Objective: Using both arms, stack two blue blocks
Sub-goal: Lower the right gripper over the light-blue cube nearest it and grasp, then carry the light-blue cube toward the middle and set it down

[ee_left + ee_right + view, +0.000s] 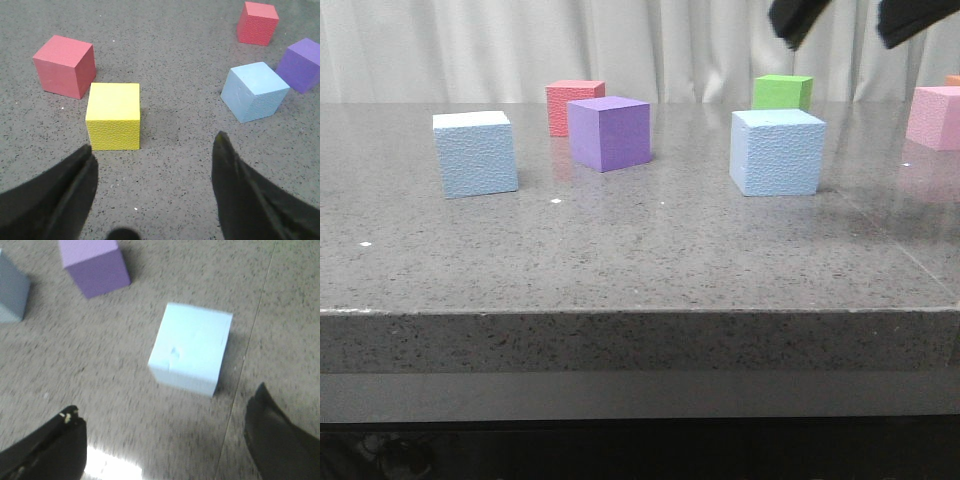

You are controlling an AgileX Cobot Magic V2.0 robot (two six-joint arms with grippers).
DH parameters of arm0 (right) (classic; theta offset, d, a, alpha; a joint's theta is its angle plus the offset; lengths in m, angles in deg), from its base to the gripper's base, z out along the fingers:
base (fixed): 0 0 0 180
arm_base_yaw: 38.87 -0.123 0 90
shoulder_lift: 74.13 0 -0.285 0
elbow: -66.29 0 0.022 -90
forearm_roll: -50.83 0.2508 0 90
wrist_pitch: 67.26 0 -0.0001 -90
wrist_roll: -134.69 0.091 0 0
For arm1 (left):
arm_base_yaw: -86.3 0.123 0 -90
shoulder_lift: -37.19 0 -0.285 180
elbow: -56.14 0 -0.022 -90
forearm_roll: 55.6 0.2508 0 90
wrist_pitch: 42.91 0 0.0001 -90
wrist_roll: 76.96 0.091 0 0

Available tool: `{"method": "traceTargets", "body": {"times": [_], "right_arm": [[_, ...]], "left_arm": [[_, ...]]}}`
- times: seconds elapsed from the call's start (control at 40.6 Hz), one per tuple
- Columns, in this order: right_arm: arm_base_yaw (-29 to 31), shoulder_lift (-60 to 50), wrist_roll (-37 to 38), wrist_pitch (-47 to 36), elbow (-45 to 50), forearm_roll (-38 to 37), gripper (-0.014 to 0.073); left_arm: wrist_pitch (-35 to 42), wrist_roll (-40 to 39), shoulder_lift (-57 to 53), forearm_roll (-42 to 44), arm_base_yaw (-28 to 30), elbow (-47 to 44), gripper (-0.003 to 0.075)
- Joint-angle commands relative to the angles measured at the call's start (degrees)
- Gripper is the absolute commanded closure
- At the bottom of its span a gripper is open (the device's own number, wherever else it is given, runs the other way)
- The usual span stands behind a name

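Stack not started. Both blue blocks sit apart on the worktop: left blue block at the left, right blue block right of centre, with the purple cube between them and slightly farther back. Neither is held.

Right gripper: fingers spread wide, empty, above the right blue block.

Left gripper: fingers also spread, empty, nearest a yellow cube, the left blue block off to one side.

Remaining, by my judgement: grasp one block, carry, place on the other.
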Motion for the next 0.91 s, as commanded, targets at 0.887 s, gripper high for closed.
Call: {"method": "traceTargets", "body": {"times": [0.887], "right_arm": [[-1.9, 18.6, 17.0, -1.1, -15.7, -11.3, 0.0188]], "left_arm": [[4.6, -0.5, 0.7, 0.3, -0.4, 2.0, 0.0237]]}}
